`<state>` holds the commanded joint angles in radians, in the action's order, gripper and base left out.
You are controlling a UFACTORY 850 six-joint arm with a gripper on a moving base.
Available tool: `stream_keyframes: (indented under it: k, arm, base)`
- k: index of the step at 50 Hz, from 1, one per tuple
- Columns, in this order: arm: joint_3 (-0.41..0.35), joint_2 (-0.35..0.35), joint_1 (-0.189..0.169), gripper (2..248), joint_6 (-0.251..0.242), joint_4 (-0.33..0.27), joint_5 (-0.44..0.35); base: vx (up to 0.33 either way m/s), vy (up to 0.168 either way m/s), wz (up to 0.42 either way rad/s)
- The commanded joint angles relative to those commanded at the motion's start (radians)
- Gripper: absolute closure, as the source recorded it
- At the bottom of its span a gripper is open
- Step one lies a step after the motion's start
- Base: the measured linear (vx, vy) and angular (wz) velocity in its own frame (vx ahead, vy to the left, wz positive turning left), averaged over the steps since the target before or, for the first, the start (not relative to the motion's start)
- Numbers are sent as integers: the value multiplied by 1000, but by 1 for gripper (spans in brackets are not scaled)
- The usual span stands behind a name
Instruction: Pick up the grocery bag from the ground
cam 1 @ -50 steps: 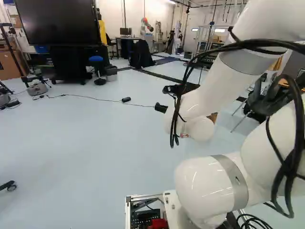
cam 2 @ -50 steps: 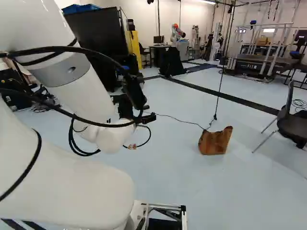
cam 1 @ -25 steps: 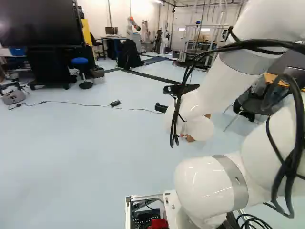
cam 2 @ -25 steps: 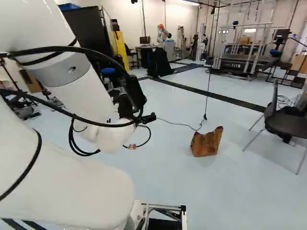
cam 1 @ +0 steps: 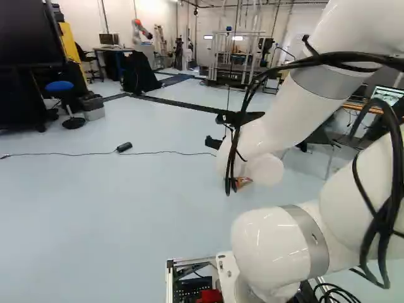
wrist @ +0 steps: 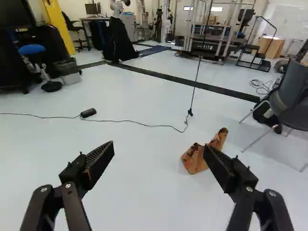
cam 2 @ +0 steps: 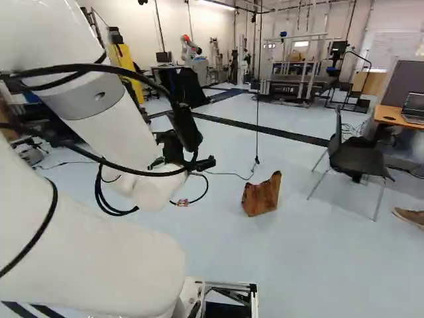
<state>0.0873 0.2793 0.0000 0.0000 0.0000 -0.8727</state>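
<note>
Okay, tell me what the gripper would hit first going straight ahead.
Probably the floor, around the thin cable ahead of the open gripper. The brown bag sits off to one side, partly hidden behind one finger, which might brush it; depth is unclear.

Counts in my views: grocery bag [cam 2: 262, 197], one; blue stool [cam 1: 59, 86], one; metal-legged chair [cam 2: 358, 159], one; laptop [cam 2: 414, 106], one; yellow post [wrist: 60, 26], one; black inline box [wrist: 88, 112], one; large dark screen [cam 1: 28, 31], one; another robot [cam 2: 191, 48], one.
</note>
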Motion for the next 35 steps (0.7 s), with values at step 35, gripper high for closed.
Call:
stream_keyframes:
  k: [35]
  arm:
    - [0, 0, 0, 3, 0, 0, 0]
  base:
    - [182, -69, -248]
